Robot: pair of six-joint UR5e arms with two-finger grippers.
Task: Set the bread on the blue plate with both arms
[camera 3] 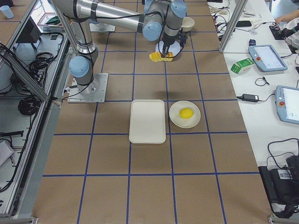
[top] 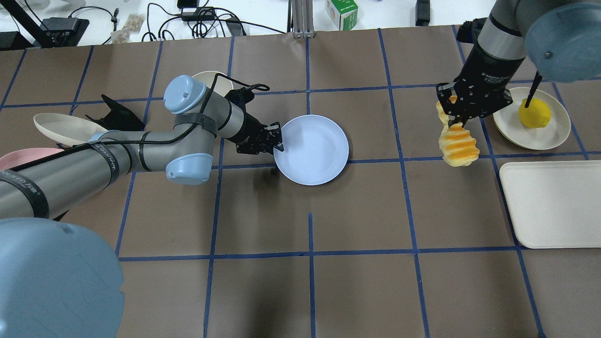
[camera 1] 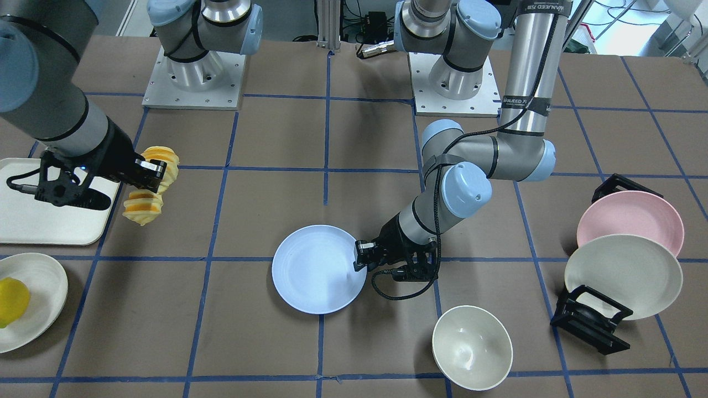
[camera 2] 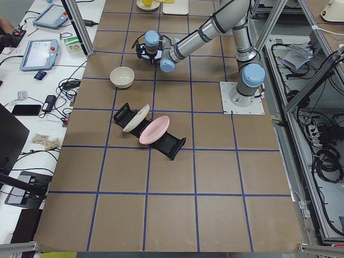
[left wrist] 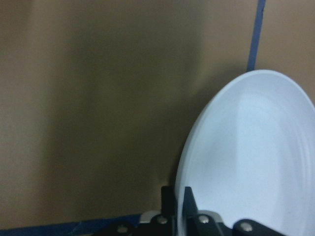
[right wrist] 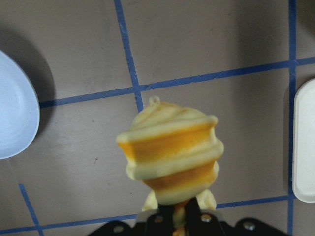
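So at this point the right gripper (top: 454, 123) was clamped on the bread (top: 458, 146) around its middle. The loaf is soft, so it folded over the pinch: one ridged end sagged down toward the worktop (top: 357, 220) and the other bulged out behind the fingers. It hung in the air with nothing under it, near the corner of the cream tray (top: 554, 206) and just beside the plate (top: 509, 126) with the yellow fruit (top: 534, 112) on it. It was well apart from the blue plate (top: 319, 155).

The left gripper (top: 276, 143) was closed on the blue plate's rim, on the edge nearest its own arm. In the left wrist view you could see a finger on each side of the rim. The plate looked tipped, or raised a bit off the worktop on that side, going by the dark shadow under it, though I couldn't tell how much.

My read on the two-arm setup is that one arm holds the plate steady, or brings it closer, so it can't skate away when the floppy loaf lands. The other arm carries the bread over. The drop looked like the tricky part, since the sagging end would touch down first and could flop over the rim.
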